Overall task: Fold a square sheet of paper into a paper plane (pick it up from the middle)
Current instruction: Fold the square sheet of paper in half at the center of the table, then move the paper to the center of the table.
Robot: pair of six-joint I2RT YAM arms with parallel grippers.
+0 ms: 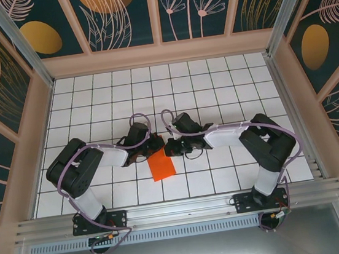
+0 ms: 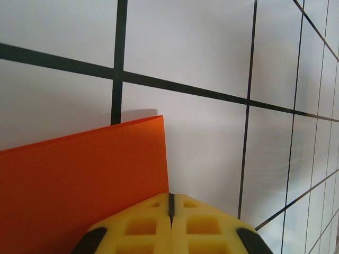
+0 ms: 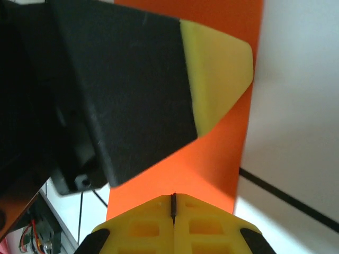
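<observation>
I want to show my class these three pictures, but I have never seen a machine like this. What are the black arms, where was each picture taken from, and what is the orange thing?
The machine is two robot arms bolted side by side at the near edge of a white tiled table. The overhead picture is taken from a fixed camera above and behind them. The other two come from small cameras on each wrist, looking along the yellow fingers.

The orange thing is a sheet of paper, already folded narrower, lying on the table between the arms. The left gripper is shut, its tip at the paper's edge. The right gripper is shut too, with its tip over the paper; in its picture the black and yellow shape above is the other gripper. Whether either tip pinches the paper or just presses on it, the pictures do not settle.
</observation>
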